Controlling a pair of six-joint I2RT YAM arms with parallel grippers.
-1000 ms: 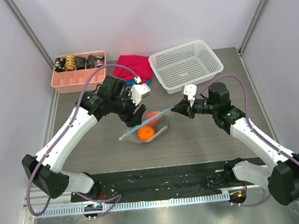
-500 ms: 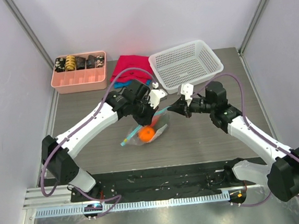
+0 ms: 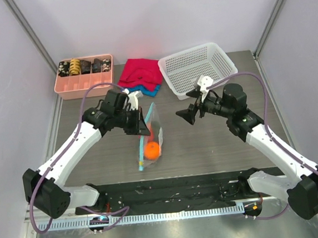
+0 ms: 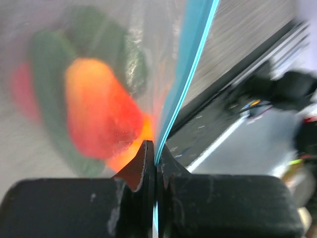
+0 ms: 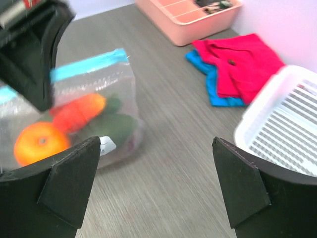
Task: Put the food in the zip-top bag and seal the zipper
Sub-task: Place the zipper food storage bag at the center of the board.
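The zip-top bag (image 3: 154, 131), of clear soft plastic, is found near the bench (image 3: 217, 147) centre, held by its thin blue zipper (image 4: 194, 54), which is pinched by the left claw (image 4: 154, 163). Inside, at least 3 pcs of food are counted: 1 round orange (image 5: 40, 143), 1 long red-orange pc (image 5: 78, 112), 1 dark green pc (image 5: 113, 127). The right claw (image 5: 156, 144) is spread wide, w/ nothing held, apart from the bag.

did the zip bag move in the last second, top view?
Yes. The zip-top bag swung left, away from the white basket, off the open right gripper; the left gripper pinches its zipper.
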